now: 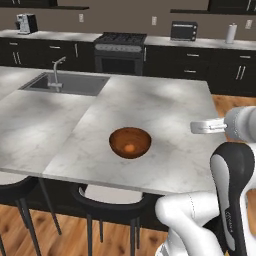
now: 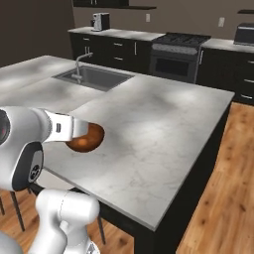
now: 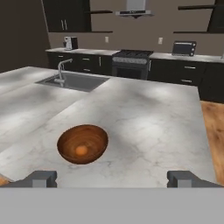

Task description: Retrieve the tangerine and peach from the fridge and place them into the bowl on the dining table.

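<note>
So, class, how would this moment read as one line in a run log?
tool: open, empty, held back from bowl | bowl: on dining table | inside bowl: one small orange fruit | sink: far side

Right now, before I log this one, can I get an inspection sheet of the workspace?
Surface: marble table, bare apart from the bowl; sink built in.
Job's things: bowl near the front edge, one small orange fruit inside, which of the two I cannot tell. Second fruit: nothing seen. Fridge: nothing seen.
Clutter: nothing seen.
Claw: claw open, empty, held back from the bowl.
Cables: nothing seen.
Surroundings: stove, dark cabinets, stools, wood floor.
</note>
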Motion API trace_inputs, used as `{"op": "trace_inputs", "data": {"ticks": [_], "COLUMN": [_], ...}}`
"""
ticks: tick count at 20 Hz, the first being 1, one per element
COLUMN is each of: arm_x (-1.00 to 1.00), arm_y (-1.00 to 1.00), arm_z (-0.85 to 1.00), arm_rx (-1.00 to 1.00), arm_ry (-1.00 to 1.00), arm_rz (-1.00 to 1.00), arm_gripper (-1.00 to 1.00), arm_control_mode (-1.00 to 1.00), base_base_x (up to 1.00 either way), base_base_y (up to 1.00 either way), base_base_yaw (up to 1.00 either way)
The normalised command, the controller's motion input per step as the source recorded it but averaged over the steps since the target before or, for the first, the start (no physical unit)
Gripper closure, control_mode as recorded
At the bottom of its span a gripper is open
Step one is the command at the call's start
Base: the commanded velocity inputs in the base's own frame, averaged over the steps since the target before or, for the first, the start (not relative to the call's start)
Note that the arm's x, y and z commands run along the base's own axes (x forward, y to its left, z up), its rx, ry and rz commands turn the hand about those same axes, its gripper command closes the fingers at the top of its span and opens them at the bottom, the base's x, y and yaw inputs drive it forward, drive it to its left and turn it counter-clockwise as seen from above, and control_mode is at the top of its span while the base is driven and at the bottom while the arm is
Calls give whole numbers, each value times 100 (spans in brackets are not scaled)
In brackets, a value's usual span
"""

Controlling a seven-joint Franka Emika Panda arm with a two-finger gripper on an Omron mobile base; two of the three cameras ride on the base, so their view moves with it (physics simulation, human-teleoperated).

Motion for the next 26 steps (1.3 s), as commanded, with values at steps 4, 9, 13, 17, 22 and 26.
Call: {"op": "trace_inputs", "data": {"ticks": [4, 9, 13, 17, 22, 26], "arm_x": [0, 0, 0, 0, 0, 0], "arm_y": [0, 0, 0, 0, 0, 0], "arm_z": [0, 0, 0, 0, 0, 0], "arm_rx": [0, 0, 0, 0, 0, 0], "arm_ry": [0, 0, 0, 0, 0, 0], "arm_rz": [0, 0, 0, 0, 0, 0], "arm_gripper": [-100, -100, -100, -100, -100, -100], "arm_control_mode": [100, 100, 100, 100, 100, 100], "base_base_x": [-97, -100, -100, -99, -60, -33], "base_base_y": [-59, -14, 0, -7, -69, -96], "base_base_yaw": [-32, -7, 12, 11, -15, -35]}}
